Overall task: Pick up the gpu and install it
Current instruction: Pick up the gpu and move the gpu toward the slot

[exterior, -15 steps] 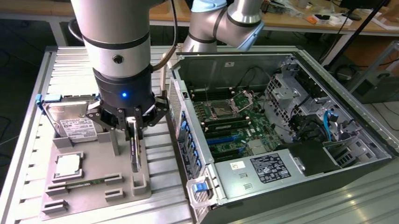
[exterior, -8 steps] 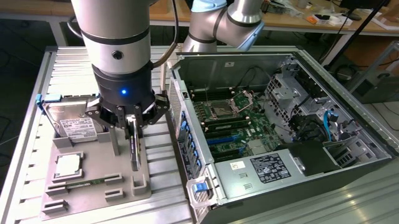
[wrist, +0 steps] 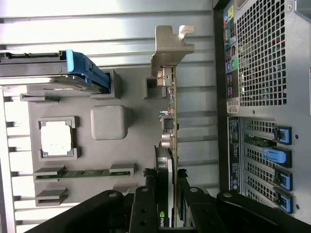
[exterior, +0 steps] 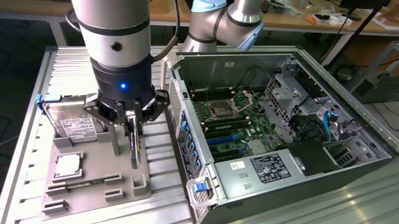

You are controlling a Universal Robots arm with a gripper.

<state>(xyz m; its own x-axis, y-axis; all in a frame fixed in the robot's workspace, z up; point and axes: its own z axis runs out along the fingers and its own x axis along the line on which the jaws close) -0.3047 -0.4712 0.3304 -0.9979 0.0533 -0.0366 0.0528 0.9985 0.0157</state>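
Note:
The gpu (exterior: pixel 134 149) is a slim dark card standing on its long edge over the grey holder tray (exterior: pixel 96 161), on the exterior view's left of the open computer case (exterior: pixel 349 154). My gripper (exterior: pixel 132 122) comes down from above, its fingers shut on the card's upper edge. In the wrist view the gpu (wrist: pixel 171 121) runs away from my gripper (wrist: pixel 167 196) to its silver end bracket (wrist: pixel 171 46), which sits beside a slot post of the tray (wrist: pixel 133 107). Whether the card's lower edge still rests in the tray I cannot tell.
On the tray lie a hard drive (exterior: pixel 78 126) with blue rails, a CPU (exterior: pixel 67 165) and a thin green RAM stick (exterior: pixel 87 183). The case lies open, showing the motherboard (exterior: pixel 234 123) and blue expansion slots (exterior: pixel 221 140). Its rear panel (wrist: pixel 262 73) stands close beside the card.

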